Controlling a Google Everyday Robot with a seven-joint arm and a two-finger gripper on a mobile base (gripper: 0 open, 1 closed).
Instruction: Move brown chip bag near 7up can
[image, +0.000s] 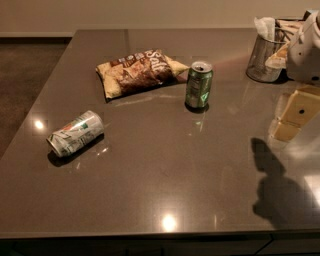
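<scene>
The bag (141, 71) lies flat near the far edge of the table (165, 185), one end just beside an upright green can (199, 85). The 7up can (76, 134) lies on its side near the left edge, well apart from the bag. The gripper (295, 114) hangs at the right edge, near a mesh cup (264, 56); it is open.

green can (199, 85) upright, opened, mid-tabletop (165, 170) | wire-mesh cup (261, 62) holding napkins (265, 26), far right corner | gripper (309, 50) at right edge, just beside cup
</scene>
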